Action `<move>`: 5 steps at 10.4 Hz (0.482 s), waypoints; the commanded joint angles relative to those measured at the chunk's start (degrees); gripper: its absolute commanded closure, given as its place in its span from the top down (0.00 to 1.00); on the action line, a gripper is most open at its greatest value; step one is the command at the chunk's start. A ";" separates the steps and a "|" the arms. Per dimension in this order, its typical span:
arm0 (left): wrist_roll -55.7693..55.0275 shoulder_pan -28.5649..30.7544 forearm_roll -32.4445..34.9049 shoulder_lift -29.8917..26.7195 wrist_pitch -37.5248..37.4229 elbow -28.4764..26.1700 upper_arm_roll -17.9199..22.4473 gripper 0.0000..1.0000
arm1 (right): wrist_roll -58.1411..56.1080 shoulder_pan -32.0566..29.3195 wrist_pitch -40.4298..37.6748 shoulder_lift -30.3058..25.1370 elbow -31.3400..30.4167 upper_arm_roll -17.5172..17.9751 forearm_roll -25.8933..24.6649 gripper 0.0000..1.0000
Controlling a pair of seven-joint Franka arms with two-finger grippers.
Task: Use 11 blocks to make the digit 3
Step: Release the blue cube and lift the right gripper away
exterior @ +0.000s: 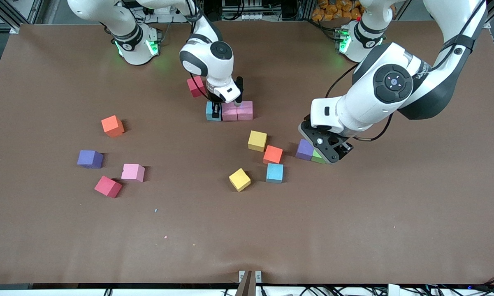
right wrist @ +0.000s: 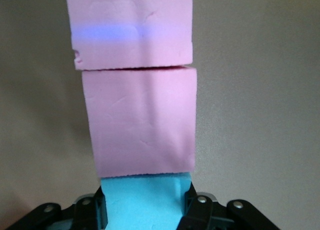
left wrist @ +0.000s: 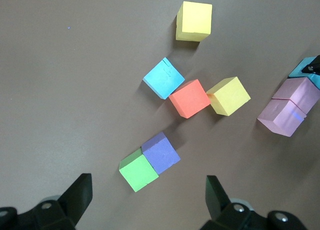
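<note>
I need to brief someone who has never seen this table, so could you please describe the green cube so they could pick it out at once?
Find the left gripper, open above the table toward the left arm's end. Directly beneath it sits the green cube, pressed against a purple cube. It is the only green block on the table.

Three blocks (exterior: 229, 111) sit touching in a row at upper centre; loose cubes (exterior: 267, 154) cluster mid-frame; four more (exterior: 107, 164) lie scattered lower left.
</note>
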 commanded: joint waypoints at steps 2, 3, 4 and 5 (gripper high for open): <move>1.50 0.62 -1.61 -0.48 -1.36 0.25 -0.15 1.00 | 0.21 0.33 0.49 3.15 2.48 0.49 1.42 0.05; 1.50 0.62 -1.61 -0.48 -1.36 0.25 -0.06 1.00 | 0.21 0.33 0.49 3.15 2.48 0.49 1.42 0.07; 1.42 0.62 -1.61 -0.40 -1.36 0.25 -0.06 1.00 | 0.29 0.41 0.41 3.15 2.57 0.49 1.42 0.39; 1.33 0.62 -1.70 -0.31 -1.36 0.25 0.03 1.00 | 0.12 0.42 -0.46 3.06 2.83 0.49 1.42 0.99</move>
